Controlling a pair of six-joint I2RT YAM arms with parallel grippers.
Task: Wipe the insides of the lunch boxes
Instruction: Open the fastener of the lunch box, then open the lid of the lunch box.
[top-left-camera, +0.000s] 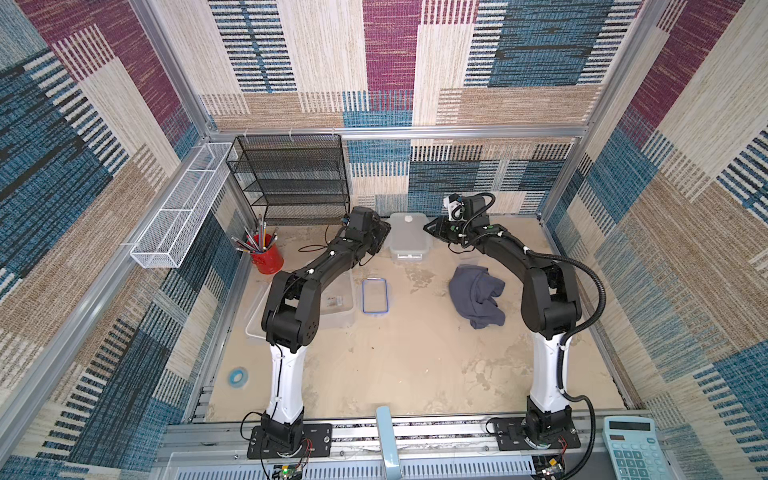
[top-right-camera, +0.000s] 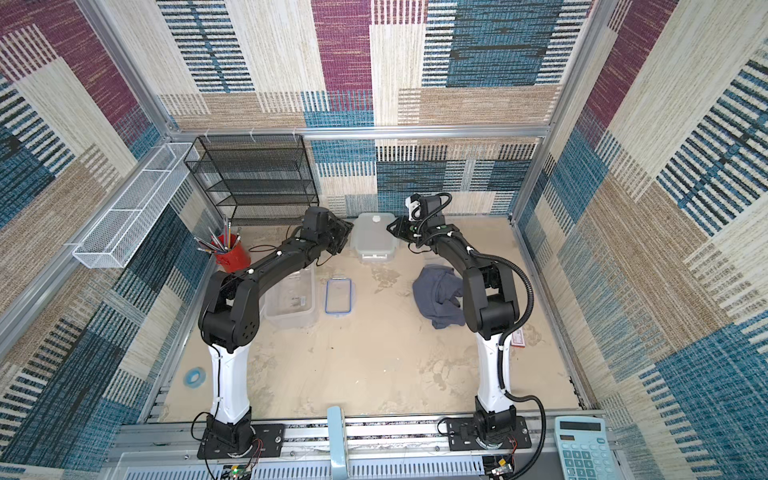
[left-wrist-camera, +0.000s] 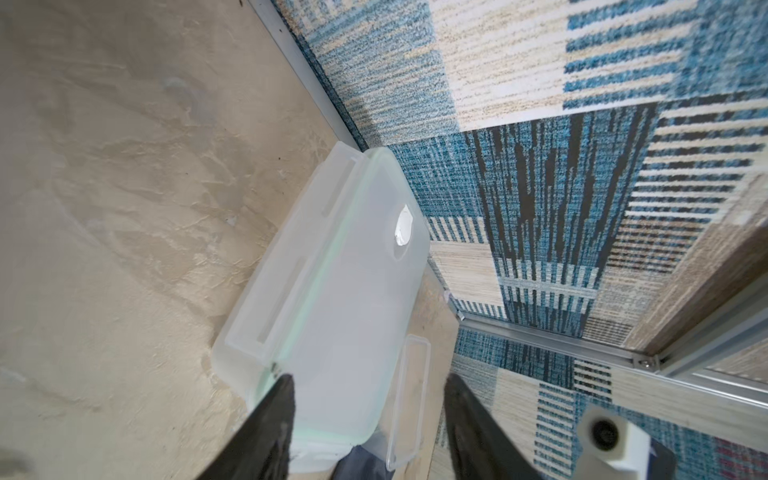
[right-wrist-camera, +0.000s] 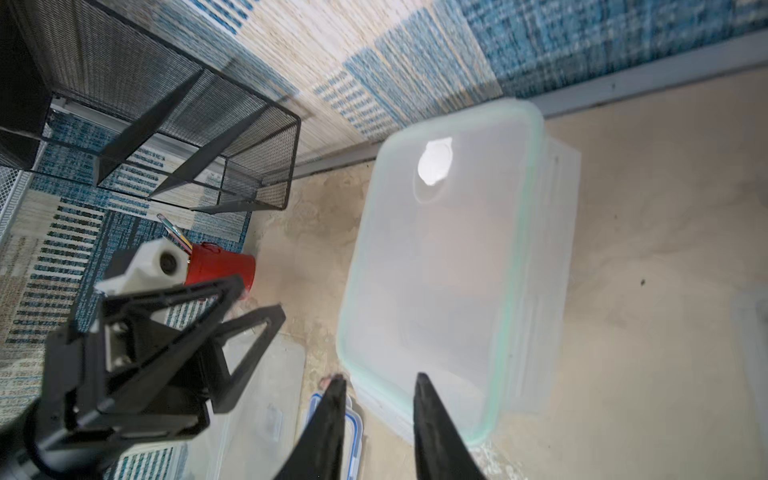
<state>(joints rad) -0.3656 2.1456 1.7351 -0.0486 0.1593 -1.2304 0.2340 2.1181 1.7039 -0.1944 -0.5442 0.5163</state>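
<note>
A medium lunch box with its green-rimmed lid on stands at the back middle of the table, seen in both top views. My left gripper is at its left side and my right gripper at its right side. In the left wrist view the left gripper is open, its fingers beside the box. In the right wrist view the right gripper is open and holds nothing, just off a corner of the lid. A large open lunch box lies under my left arm. A small blue-rimmed lid lies beside it.
A grey-blue cloth lies crumpled by my right arm. A red cup of pencils and a black mesh rack stand at the back left. A white wire basket hangs on the left wall. A blue tape roll lies front left.
</note>
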